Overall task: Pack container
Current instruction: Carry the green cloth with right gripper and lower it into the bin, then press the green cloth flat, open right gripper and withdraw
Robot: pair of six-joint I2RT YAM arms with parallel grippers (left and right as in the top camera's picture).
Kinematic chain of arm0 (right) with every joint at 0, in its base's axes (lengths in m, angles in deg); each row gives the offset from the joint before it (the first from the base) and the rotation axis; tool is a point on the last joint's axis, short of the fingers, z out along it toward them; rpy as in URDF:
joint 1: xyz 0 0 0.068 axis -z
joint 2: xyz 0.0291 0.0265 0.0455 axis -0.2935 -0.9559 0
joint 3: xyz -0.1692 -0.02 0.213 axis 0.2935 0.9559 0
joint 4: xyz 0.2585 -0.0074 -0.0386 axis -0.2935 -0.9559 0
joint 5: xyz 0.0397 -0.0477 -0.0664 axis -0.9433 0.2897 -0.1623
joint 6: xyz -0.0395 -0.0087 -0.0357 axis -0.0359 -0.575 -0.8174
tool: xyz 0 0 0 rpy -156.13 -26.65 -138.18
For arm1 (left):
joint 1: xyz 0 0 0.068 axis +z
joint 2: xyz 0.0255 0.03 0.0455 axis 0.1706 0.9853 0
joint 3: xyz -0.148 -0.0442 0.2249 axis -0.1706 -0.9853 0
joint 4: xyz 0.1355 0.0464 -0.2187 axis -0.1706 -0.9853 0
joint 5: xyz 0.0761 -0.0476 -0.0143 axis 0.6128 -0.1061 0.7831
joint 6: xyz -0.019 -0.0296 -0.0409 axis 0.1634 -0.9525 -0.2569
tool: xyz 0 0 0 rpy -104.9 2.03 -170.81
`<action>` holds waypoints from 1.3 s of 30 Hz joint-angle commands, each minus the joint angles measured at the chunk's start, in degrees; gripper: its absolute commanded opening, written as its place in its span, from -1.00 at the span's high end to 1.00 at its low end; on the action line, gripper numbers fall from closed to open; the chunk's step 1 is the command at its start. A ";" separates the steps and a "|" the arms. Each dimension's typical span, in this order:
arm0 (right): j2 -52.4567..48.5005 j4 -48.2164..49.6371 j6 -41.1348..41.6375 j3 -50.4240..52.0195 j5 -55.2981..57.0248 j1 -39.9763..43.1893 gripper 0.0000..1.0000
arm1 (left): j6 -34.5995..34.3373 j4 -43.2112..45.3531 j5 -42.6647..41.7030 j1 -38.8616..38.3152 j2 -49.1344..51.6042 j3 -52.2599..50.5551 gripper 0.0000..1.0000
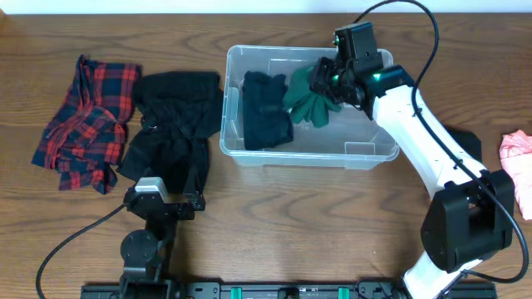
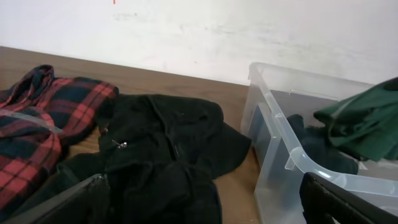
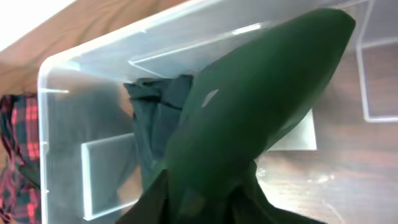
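The clear container point(image 1: 357, 154) stands at the table's middle back, with a dark folded garment point(image 1: 266, 108) in its left half. My right gripper point(image 1: 326, 81) is shut on a green garment point(image 1: 312, 101) and holds it over the container's middle. In the right wrist view the green garment point(image 3: 249, 118) hangs down over the container point(image 3: 56, 74), above the dark garment point(image 3: 155, 118). My left gripper point(image 1: 158, 199) is open and empty, raised near the front left, facing a black garment point(image 2: 161, 149) and the container's side point(image 2: 273, 155).
A red plaid garment point(image 1: 83, 120) lies at far left, next to the black garment point(image 1: 174, 124). A pink garment point(image 1: 517, 154) lies at the right edge. A dark cloth point(image 1: 465, 141) lies behind my right arm.
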 commanded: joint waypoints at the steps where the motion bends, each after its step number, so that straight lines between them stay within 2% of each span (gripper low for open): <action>1: 0.20 -0.42 -0.81 0.24 0.24 -0.17 0.34 | 0.33 -2.05 0.87 0.26 0.07 -1.01 -0.96; 5: 0.20 -0.85 -2.73 0.24 0.22 -0.17 -0.18 | 0.33 -2.05 0.87 0.26 0.07 -1.01 -0.96; 8: 0.20 -1.55 -4.66 0.24 0.87 0.00 -0.39 | 0.33 -2.05 0.87 0.26 0.07 -1.01 -0.96; 13: 0.24 -3.72 -7.21 0.24 3.87 0.61 -0.41 | 0.33 -2.05 0.87 0.26 0.07 -1.01 -0.96; 17: 0.28 -4.17 -11.74 0.22 3.96 2.14 -0.31 | 0.33 -2.05 0.87 0.26 0.07 -1.01 -0.96; 21: 0.26 -7.13 -17.00 0.24 6.29 3.17 0.11 | 0.33 -2.05 0.87 0.26 0.07 -1.01 -0.96; 28: 0.24 -9.81 -17.75 0.76 17.35 3.19 0.76 | 0.33 -2.05 0.87 0.26 0.07 -1.01 -0.96; 39: -6.58 -10.14 -18.58 0.83 17.25 3.30 0.61 | 0.33 -2.05 0.87 0.26 0.07 -1.01 -0.96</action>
